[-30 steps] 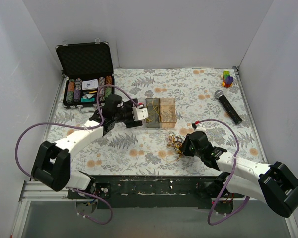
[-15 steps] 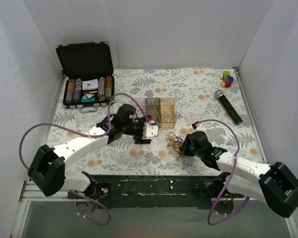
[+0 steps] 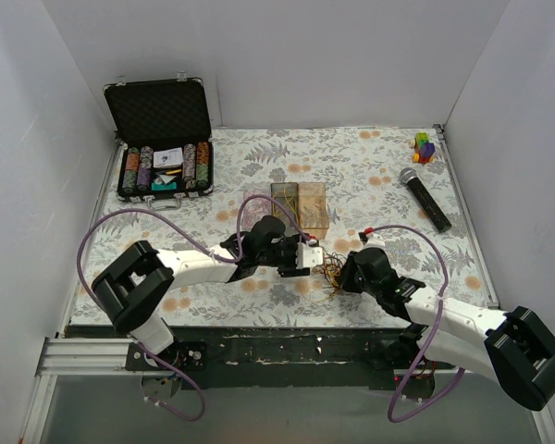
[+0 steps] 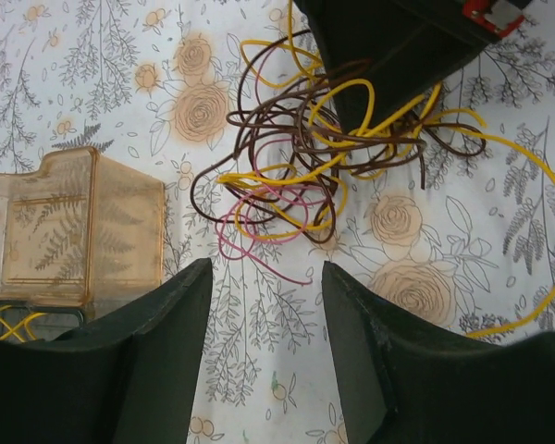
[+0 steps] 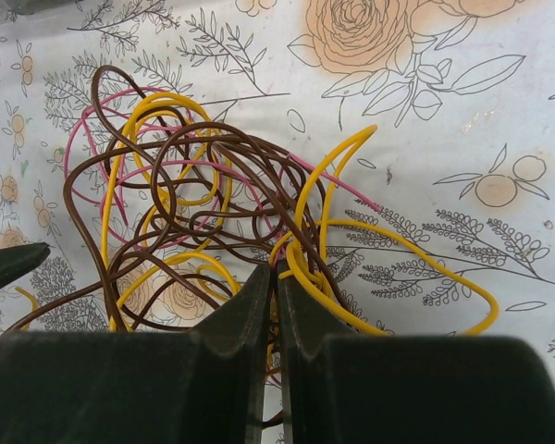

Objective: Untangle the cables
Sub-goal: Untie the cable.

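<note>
Right wrist view alone shows right claw (image 5: 277,270) pinching the cables (image 5: 213,208); left claw (image 4: 266,277) gapes released.

**Left arm swings from the box to the wire bundle**

A second ago the left hand (image 3: 311,264) was up against the left end of the clear box (image 3: 301,208). Half a second later it had come toward the near edge and to the right, over the bare tabletop (image 3: 370,166) in front of the box. Now it sits just beside the cables (image 3: 329,268), on their left, leaving the box uncovered. The left arm's elbow has moved inward from the far left of the top view, and its purple hose (image 3: 102,231) has risen from a low sideways loop into a taller arch.
</note>
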`<state>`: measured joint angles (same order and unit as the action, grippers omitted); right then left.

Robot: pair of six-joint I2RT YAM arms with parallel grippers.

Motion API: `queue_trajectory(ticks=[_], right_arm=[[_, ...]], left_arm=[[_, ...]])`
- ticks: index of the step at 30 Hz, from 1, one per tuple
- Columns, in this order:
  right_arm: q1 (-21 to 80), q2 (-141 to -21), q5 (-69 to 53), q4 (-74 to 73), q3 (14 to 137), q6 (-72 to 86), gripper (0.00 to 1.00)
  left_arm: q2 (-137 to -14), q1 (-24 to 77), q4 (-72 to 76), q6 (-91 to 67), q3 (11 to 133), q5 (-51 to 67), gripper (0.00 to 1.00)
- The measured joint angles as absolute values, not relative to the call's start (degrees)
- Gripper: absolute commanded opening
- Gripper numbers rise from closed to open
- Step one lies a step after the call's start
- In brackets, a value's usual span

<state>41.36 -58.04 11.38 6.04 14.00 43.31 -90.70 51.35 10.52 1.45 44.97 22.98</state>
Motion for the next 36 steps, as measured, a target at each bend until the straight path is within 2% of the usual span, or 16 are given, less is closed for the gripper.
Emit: queue_trajectory(ticks=[4, 10, 18, 25, 31, 36], right_arm=[[41.36, -57.41, 11.31, 7.40, 13.02, 43.22, 0.14], [41.30, -56.66, 11.05, 8.45, 12.12, 42.85, 0.14], [41.25, -56.27, 10.52, 8.19, 12.10, 41.71, 0.14], [41.28, -55.24, 10.31, 6.79, 12.10, 41.30, 0.15], [41.28, -55.11, 10.31, 6.42, 12.19, 40.69, 0.15], [41.28, -55.40, 10.31, 5.48, 12.75, 40.25, 0.15]], left_arm=[[-93.06, 51.35, 13.43, -0.05, 46.48, 22.87, 0.47], [-96.60, 51.35, 14.52, 0.60, 50.09, 23.40, 0.34], [-100.57, 51.37, 8.56, 4.25, 53.91, 25.56, 0.31], [-101.36, 51.37, 4.21, 7.25, 54.81, 26.04, 0.00], [-100.14, 51.37, 3.81, 7.66, 54.85, 24.43, 0.00], [-91.35, 51.37, 1.76, 6.35, 55.42, 22.61, 0.00]])
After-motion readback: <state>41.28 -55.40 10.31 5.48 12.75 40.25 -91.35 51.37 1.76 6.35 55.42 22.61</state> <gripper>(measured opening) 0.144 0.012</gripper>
